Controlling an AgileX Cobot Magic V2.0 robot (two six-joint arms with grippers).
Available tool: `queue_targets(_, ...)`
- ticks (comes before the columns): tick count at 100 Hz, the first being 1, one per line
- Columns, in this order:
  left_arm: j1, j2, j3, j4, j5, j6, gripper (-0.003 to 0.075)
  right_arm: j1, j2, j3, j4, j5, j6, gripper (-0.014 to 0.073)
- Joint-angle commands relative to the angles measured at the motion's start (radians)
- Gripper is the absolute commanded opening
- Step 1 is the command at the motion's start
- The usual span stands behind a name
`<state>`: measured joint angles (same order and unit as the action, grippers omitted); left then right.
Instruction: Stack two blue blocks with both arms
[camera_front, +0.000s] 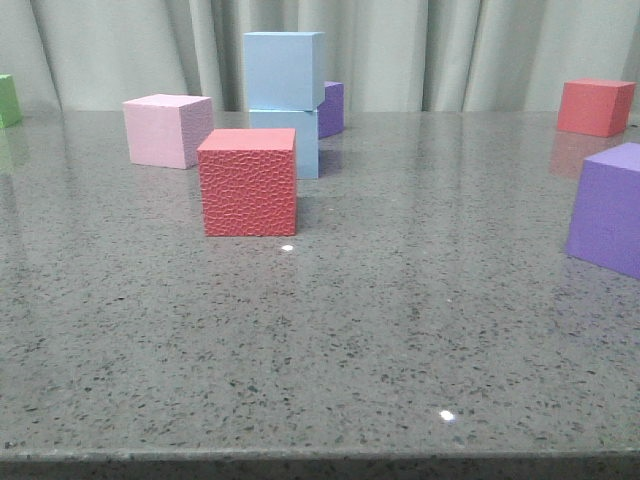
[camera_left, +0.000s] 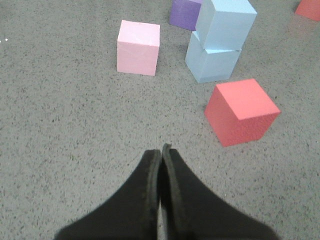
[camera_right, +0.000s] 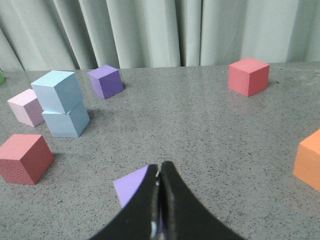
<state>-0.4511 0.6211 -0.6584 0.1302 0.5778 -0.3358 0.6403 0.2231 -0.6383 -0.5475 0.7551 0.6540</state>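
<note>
One pale blue block (camera_front: 284, 69) stands on top of the other blue block (camera_front: 298, 143), slightly turned, behind a red cube on the table. The stack also shows in the left wrist view as upper block (camera_left: 226, 23) on lower block (camera_left: 212, 62), and in the right wrist view as upper block (camera_right: 57, 91) on lower block (camera_right: 66, 121). My left gripper (camera_left: 161, 150) is shut and holds nothing, well short of the stack. My right gripper (camera_right: 160, 166) is shut and holds nothing, hovering above a purple cube (camera_right: 132, 186). Neither gripper appears in the front view.
A textured red cube (camera_front: 248, 181) stands just in front of the stack, a pink cube (camera_front: 167, 130) to its left, a purple cube (camera_front: 331, 108) behind it. Another red cube (camera_front: 594, 106) and a purple cube (camera_front: 608, 208) sit at the right; an orange cube (camera_right: 308, 159) and a green cube (camera_front: 8, 100) lie at the edges.
</note>
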Motion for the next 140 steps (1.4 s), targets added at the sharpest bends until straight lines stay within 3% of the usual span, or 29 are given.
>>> queue_targets(1,-0.008,-0.057,0.037,0.003,-0.104,-0.004,-0.0018,-0.006,-0.028,0.018,-0.044,-0.102,-0.002,-0.0113)
queue_targets(28,-0.008,-0.248,0.207,-0.005,-0.147,-0.004,-0.0018,-0.006,-0.150,0.129,-0.048,-0.131,-0.002,-0.0113)
queue_targets(55,-0.008,-0.393,0.280,-0.012,-0.152,-0.004,-0.0018,-0.006,-0.180,0.150,-0.059,-0.134,-0.002,-0.0113)
queue_targets(140,-0.008,-0.395,0.280,0.004,-0.141,-0.004,-0.0019,-0.006,-0.180,0.150,-0.059,-0.133,-0.002,-0.0113)
